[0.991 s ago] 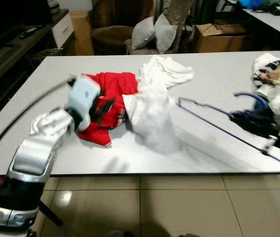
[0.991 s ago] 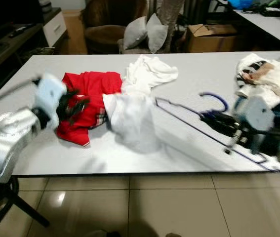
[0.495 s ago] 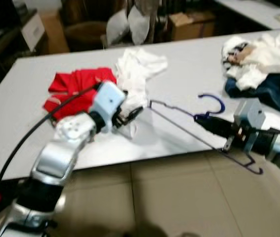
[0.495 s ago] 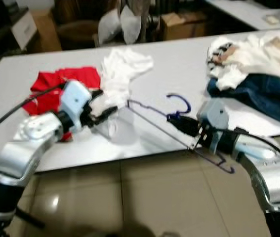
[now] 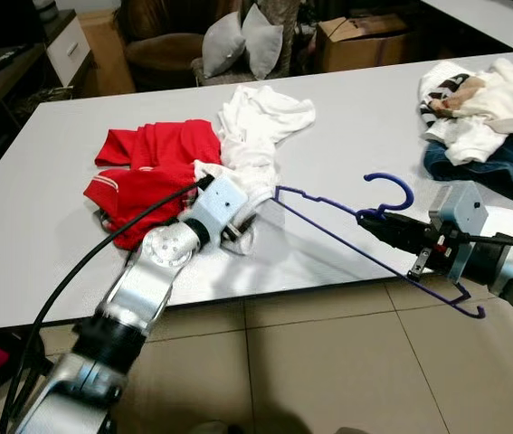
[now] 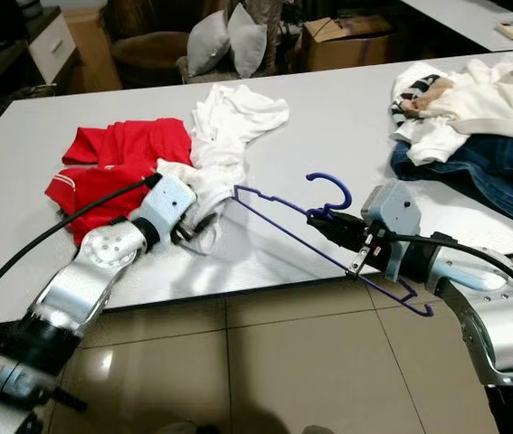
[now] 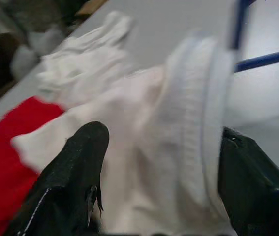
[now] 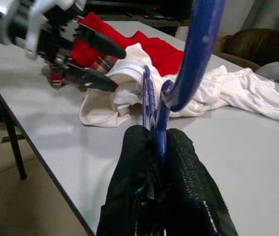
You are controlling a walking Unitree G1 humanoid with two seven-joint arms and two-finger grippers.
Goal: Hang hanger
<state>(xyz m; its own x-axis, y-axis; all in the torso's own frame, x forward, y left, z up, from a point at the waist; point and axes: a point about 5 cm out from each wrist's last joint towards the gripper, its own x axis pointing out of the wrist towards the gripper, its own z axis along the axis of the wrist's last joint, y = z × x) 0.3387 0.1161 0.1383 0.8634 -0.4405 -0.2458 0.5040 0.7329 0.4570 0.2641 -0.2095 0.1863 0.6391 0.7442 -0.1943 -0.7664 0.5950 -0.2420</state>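
Blue wire hanger (image 5: 365,237): thin, stiff, light, probably slick; held above the table's (image 5: 48,217) near right edge, far shoulder reaching left toward the white garment (image 5: 254,136). Right gripper (image 5: 371,222) pressed together on its neck just below the hook, the soundest hold. Left gripper (image 5: 242,226) spread around the garment's ribbed edge; contact unclear in the blurred wrist view. Garment soft, limp.
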